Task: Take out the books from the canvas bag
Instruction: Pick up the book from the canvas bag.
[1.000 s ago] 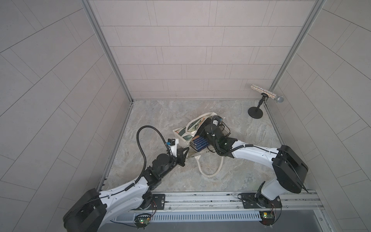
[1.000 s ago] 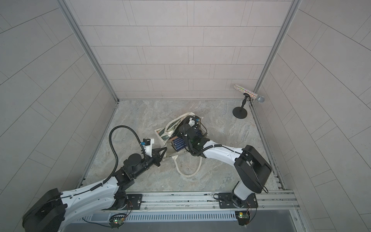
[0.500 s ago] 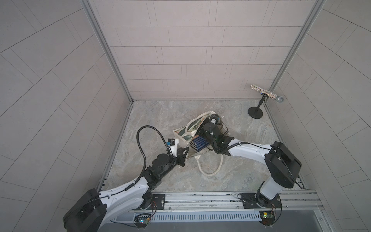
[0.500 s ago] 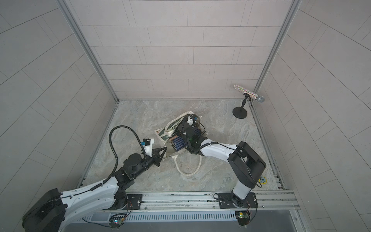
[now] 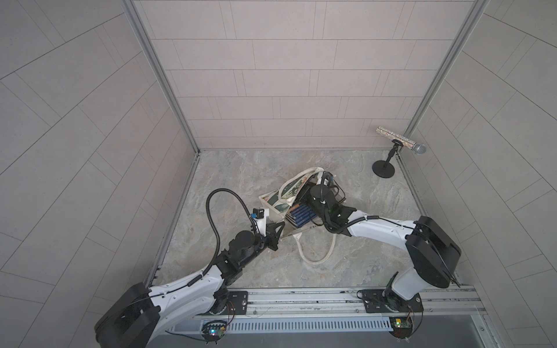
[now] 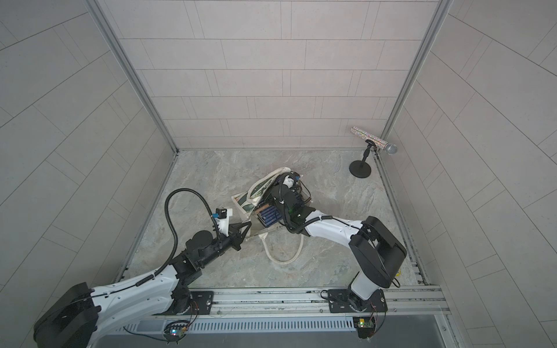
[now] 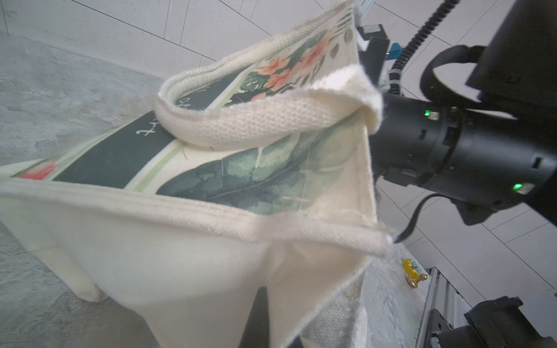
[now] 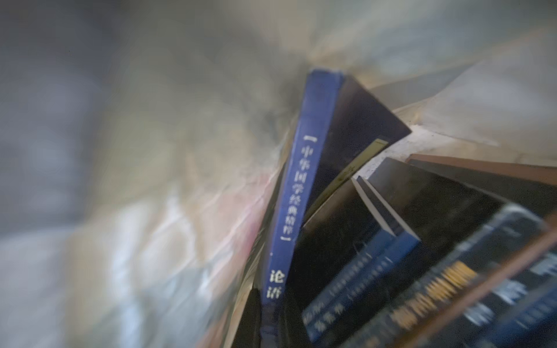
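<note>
canvas bag [image 5: 278, 201] stands upright near the middle of the marble-patterned table [image 5: 241, 171], its mouth open upward, as both top views show. the left gripper [image 5: 280, 228] is pinched tight on the bag's near cream edge. its wrist view is filled with the bag's green leaves, orange flowers and dark green band, with a thick rope handle [image 7: 256, 120] draped across the print. a second rope handle [image 5: 316, 254] trails in a loop on the table toward the rail.

the books [image 5: 300, 215] sit in the bag's open mouth, a stack of dark navy covers with blue spines showing from above. the right gripper [image 8: 271, 328] is down inside the bag, hidden from above by its own wrist. its blurred wrist view shows it closed narrow on the near end of a blue-spined book [image 8: 301, 192] with white characters. this book stands tilted away from the other books beside it.

a glittery microphone [image 5: 399, 142] on a black stand sits well apart in the far right corner. a small yellow object [image 7: 412, 267] lies on the table near the rail.
</note>
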